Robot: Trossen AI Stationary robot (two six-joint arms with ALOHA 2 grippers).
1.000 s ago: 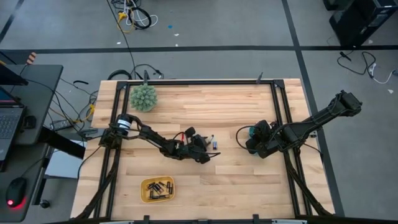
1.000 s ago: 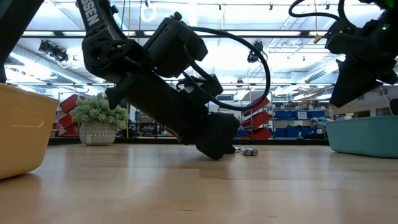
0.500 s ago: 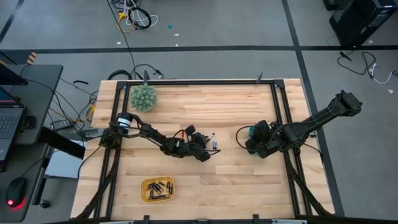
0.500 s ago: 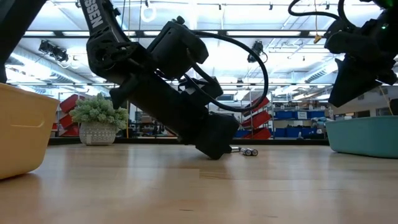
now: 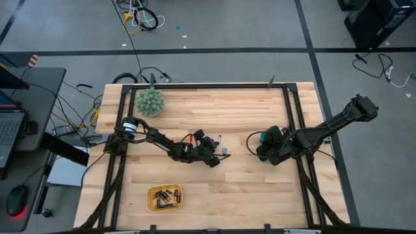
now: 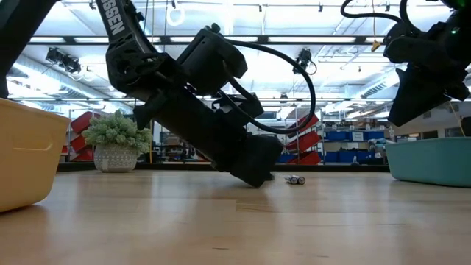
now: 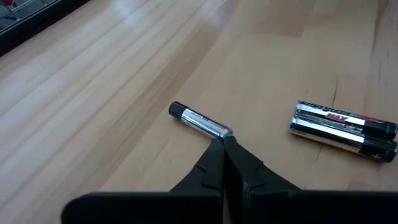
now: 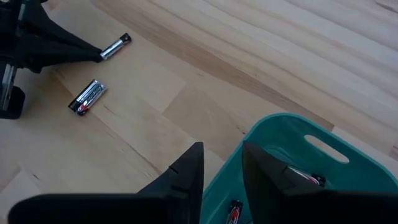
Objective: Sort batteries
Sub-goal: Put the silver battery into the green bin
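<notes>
Comparing the overhead views across the last second, the left gripper [image 7: 222, 146] had crept slightly away from the yellow tray [image 5: 164, 197] toward the middle of the table [image 5: 247, 110]. Its fingers were pressed together, tips touching one end of a lone silvery battery [image 7: 199, 121] that lay flat on the wood; nothing was clamped between them. That suggested a nudge or a missed pinch rather than a pickup, so this cell had not yet been sorted. Just beside it lay 2 more batteries [image 7: 344, 130], touching side by side. Dark cells [image 5: 164, 195] already sat in the yellow tray. The right gripper [image 8: 222, 163] hovered over the teal bin [image 8: 292, 155], fingers narrowly apart and empty, with 2 cells [image 8: 309, 179] visible inside.
</notes>
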